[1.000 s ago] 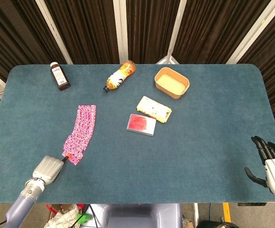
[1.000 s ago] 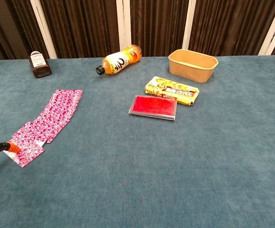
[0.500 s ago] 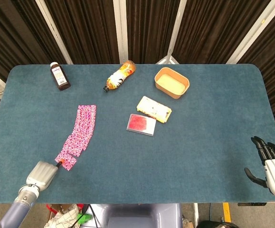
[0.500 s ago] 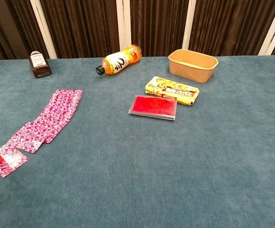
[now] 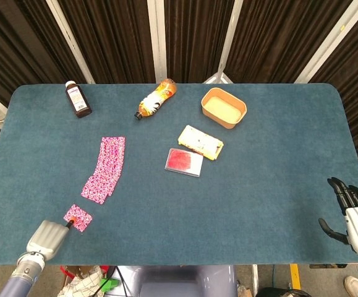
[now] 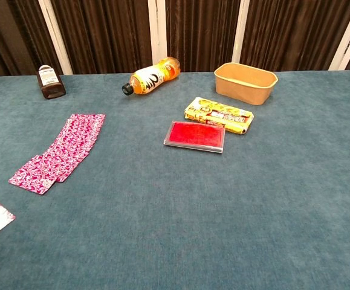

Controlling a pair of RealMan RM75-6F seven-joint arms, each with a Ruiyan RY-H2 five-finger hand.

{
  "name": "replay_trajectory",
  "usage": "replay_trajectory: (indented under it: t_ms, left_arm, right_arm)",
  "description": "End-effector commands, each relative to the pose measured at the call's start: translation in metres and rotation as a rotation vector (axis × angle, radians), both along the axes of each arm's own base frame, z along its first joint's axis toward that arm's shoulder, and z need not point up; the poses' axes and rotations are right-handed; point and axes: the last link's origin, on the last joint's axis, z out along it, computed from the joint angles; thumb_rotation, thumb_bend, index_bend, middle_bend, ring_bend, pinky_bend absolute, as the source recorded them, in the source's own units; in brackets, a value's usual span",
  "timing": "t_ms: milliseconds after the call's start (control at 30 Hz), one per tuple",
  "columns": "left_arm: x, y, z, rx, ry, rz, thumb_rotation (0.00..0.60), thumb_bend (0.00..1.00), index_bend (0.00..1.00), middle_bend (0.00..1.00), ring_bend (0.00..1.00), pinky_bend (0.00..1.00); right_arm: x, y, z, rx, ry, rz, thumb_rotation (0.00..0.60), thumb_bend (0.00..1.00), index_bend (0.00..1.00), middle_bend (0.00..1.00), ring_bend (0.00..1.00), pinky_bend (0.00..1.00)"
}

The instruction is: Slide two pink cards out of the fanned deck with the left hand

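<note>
- One pink card, pulled clear of the fanned deck, lay near the table's front-left edge.
- Left hand: one orange-tipped finger on that card; grip unclear.
- Right hand: fingers spread, holding nothing, front-right corner.

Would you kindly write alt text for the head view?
The left hand touches a pink card lying apart from the fanned deck on a blue table. Two bottles, a tub and two packets lie beyond; the right hand rests open.
</note>
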Motion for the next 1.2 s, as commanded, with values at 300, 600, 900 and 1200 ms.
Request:
replay_trajectory:
  t_ms: [300, 600, 900, 1200]
  left_arm:
    - [0.015, -0.010, 0.013, 0.036, -0.044, -0.028, 0.600, 0.78, 0.14, 0.91, 0.76, 0.70]
    - [0.036, -0.003, 0.038, 0.133, -0.181, -0.122, 0.600, 0.78, 0.11, 0.91, 0.76, 0.70]
    - [0.034, 0.042, 0.016, 0.102, -0.175, -0.123, 0.600, 0.78, 0.11, 0.91, 0.76, 0.70]
    - [0.036, 0.073, -0.010, 0.060, -0.141, -0.100, 0.600, 0.78, 0.11, 0.91, 0.76, 0.70]
  right_arm:
    - [0.000, 0.000, 0.000, -0.002, -0.002, 0.001, 0.600, 0.31, 0.00, 0.11, 0.18, 0.14]
    - [0.000, 0.000, -0.001, 0.004, 0.000, 0.002, 0.600, 0.31, 0.00, 0.11, 0.18, 0.14]
    - [0.000, -0.001, -0.002, 0.008, 0.002, -0.001, 0.600, 0.31, 0.00, 0.11, 0.18, 0.14]
    - [-0.001, -0.001, -0.002, 0.008, 0.000, -0.007, 0.600, 0.31, 0.00, 0.11, 0.18, 0.14]
